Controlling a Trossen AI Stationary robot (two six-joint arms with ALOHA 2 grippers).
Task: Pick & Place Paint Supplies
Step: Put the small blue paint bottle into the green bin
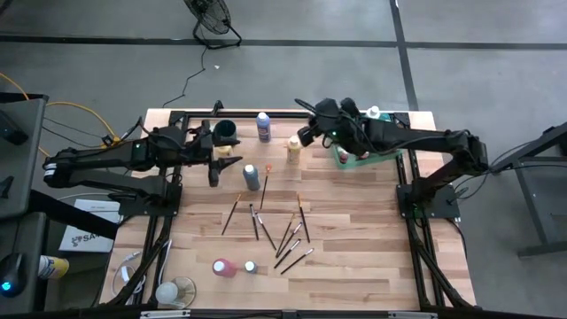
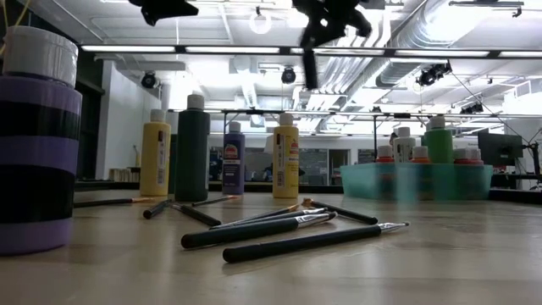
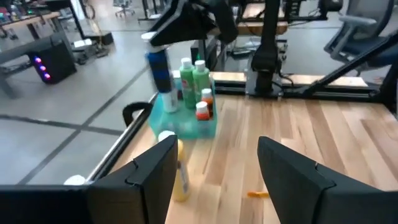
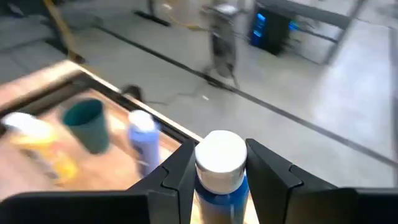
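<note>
The surface point(image 1: 354, 248) is pale striped wood. At upper right, a translucent green tray point(image 1: 363, 158). A white-capped blue bottle point(image 4: 221, 171) sits in the dark right claw point(image 4: 221, 180). Nearby are a yellow bottle point(image 1: 293, 150), a pink bottle point(image 1: 223, 267) and a teal cup point(image 1: 225, 132).

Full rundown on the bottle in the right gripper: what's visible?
The blue paint bottle has a white round cap and a blue body, plastic by the look. It stands upright between the fingers of the right gripper, which press on the sides of the cap. It is held in the air near the table's far edge, beside the green tray. Its lower part is hidden.
</note>
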